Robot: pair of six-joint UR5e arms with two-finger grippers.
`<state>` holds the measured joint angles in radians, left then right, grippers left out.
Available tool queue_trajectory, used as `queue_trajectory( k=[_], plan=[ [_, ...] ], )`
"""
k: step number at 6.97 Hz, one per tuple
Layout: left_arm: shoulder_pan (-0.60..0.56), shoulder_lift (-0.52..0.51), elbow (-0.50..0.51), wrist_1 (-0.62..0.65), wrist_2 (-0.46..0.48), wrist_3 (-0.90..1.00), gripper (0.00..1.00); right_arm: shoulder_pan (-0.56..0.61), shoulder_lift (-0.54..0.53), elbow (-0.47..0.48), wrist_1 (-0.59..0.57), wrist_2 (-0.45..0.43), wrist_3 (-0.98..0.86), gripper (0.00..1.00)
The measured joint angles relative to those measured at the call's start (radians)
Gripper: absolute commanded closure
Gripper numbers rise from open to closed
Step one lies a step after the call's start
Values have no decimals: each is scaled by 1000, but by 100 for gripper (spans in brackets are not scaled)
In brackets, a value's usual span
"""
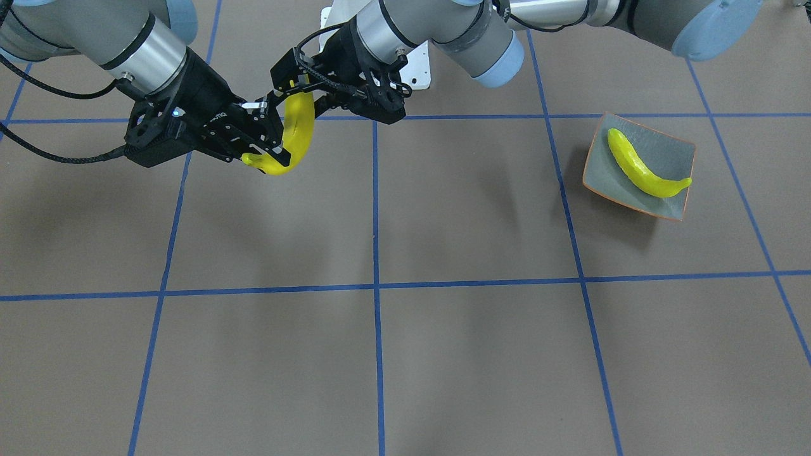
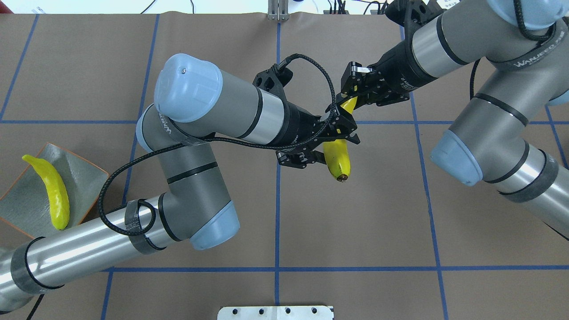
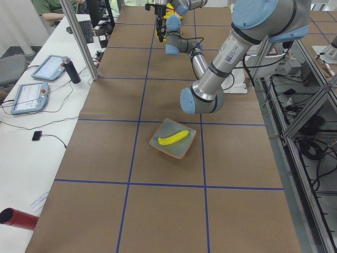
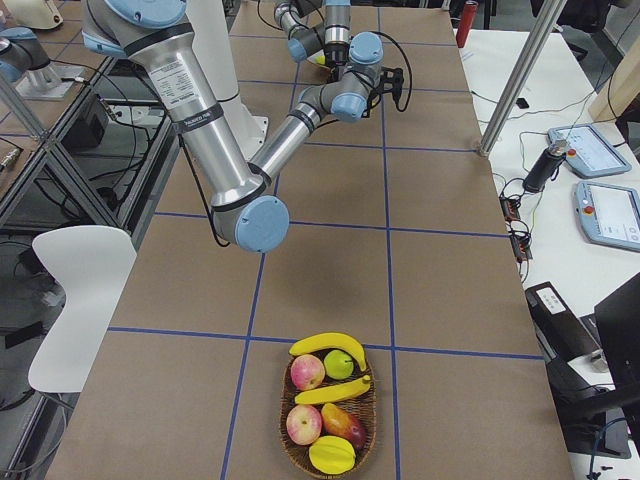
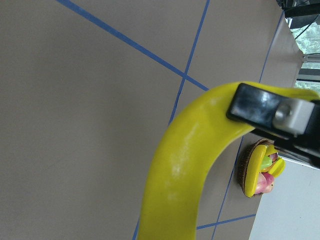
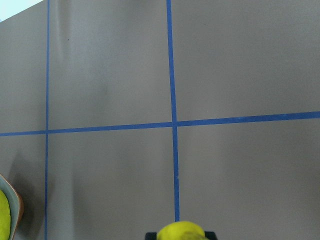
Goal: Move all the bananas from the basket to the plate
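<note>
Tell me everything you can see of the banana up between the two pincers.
The held banana is glossy, bright yellow and plastic-looking. It is strongly curved, with a brown tip at the end nearer the robot. It is in the air over the table and rests on nothing. The right pincer appears clamped near its far end, and the left pincer still closing farther along toward the tip. The parts under the fingers are hidden.

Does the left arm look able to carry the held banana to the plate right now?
Probably not yet: the right pincer grips the held banana that the left pincer is still closing on. Once released, likely yes; the plate lies on the left arm's side, with room beside its lone banana.
</note>
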<state>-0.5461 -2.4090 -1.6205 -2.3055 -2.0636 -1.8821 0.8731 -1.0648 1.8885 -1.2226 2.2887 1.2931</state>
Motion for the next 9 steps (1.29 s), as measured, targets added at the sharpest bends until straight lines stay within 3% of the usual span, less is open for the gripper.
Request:
queue_trajectory(
  k=[1, 2, 3, 9],
  plan=[
    [0, 0, 3, 0, 0, 0, 100, 1, 0, 2, 0, 0, 0, 100],
    [1, 1, 8, 0, 0, 0, 100, 1, 0, 4, 0, 1, 1, 58],
    [2, 2, 11, 1, 1, 1, 100, 1, 1, 5, 0, 3, 5, 1],
    [-2, 35, 10, 2, 0, -4, 100, 27, -7, 10, -1, 18, 42, 0]
  ],
)
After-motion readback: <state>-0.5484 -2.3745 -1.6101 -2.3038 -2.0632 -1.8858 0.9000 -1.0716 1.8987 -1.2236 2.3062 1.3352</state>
